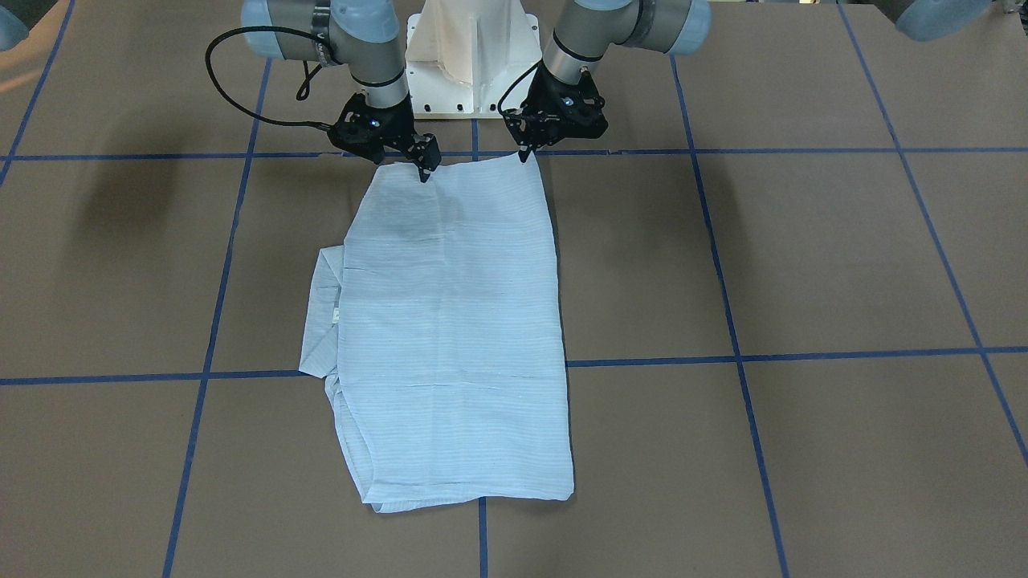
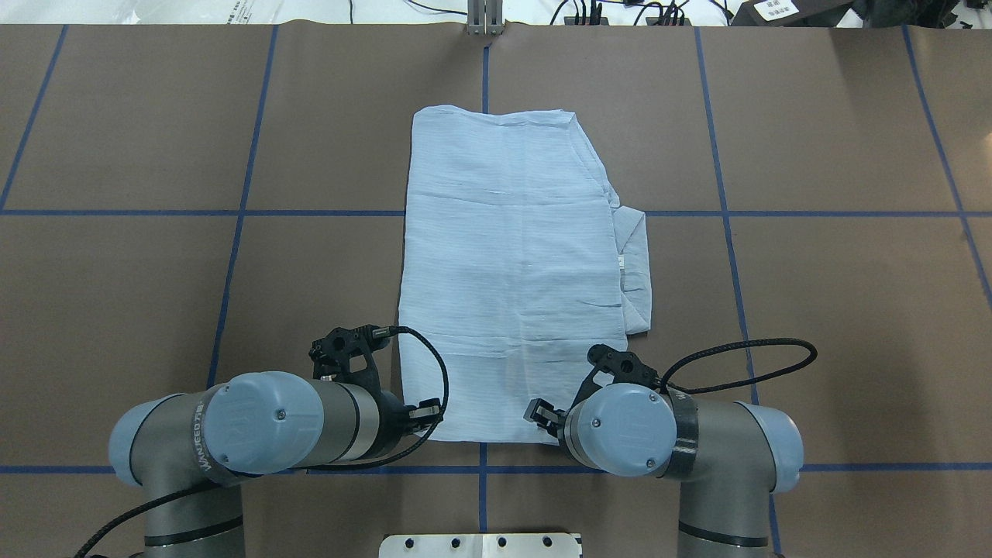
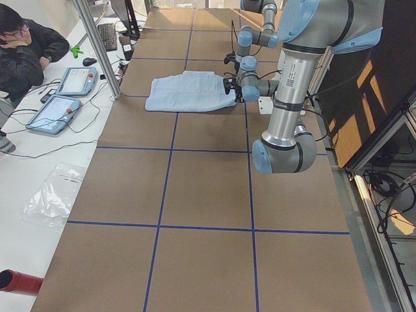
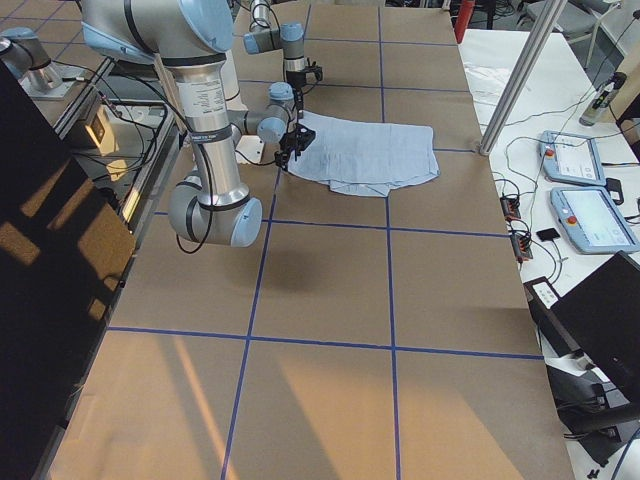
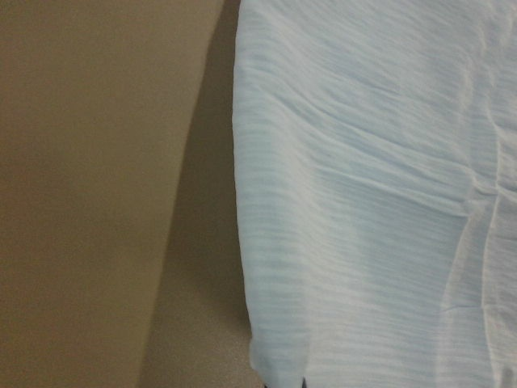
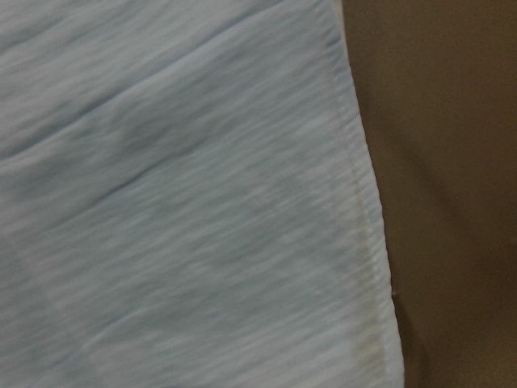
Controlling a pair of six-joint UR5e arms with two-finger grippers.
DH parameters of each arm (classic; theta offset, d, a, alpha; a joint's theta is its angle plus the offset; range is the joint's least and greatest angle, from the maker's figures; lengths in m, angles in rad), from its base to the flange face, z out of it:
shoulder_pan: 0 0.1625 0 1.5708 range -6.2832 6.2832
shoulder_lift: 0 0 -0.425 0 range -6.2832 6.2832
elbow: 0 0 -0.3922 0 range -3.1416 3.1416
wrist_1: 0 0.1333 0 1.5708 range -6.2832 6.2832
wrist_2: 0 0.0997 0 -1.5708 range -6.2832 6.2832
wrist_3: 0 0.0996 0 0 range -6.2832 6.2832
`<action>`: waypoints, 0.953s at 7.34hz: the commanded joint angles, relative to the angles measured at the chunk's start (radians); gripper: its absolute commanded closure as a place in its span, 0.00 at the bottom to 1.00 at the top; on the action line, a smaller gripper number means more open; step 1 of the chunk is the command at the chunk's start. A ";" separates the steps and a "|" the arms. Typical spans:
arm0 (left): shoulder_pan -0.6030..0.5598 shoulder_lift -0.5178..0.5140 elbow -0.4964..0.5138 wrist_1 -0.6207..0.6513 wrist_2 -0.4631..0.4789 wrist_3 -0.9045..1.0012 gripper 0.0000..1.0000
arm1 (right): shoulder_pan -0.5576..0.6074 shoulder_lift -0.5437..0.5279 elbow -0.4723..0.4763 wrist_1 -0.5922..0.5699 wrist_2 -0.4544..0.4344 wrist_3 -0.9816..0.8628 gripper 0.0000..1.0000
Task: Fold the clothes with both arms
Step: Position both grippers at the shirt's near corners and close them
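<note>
Front view: the folded shirt (image 1: 454, 337) lies flat mid-table (image 1: 803, 265); the left gripper (image 1: 528, 154) pinches one near-robot corner, fingers together, and the right gripper (image 1: 425, 172) is open at the other. Overhead: the same hem (image 2: 480, 434) lies by both wrists.

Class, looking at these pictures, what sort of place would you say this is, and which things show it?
Probably a robotics lab: a taped-grid table with two robot arms working a shirt, and handheld control tablets and cables on a side bench.

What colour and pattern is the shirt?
The shirt is light blue with fine stripes, clearest in the right wrist view.
</note>
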 commanded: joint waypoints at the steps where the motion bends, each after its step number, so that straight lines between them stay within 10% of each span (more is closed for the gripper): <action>1: -0.002 0.000 0.001 0.000 0.001 0.000 1.00 | -0.010 0.001 -0.016 0.001 0.000 -0.002 0.00; 3: -0.002 0.000 0.001 0.000 0.001 0.000 1.00 | -0.010 0.003 -0.013 0.001 0.000 -0.001 0.08; 5: -0.002 0.000 0.001 0.000 0.001 0.000 1.00 | -0.001 0.003 0.001 0.001 0.000 -0.002 0.46; 7: -0.002 0.000 0.001 0.000 0.001 0.000 1.00 | 0.010 0.001 0.027 -0.009 0.004 -0.004 0.58</action>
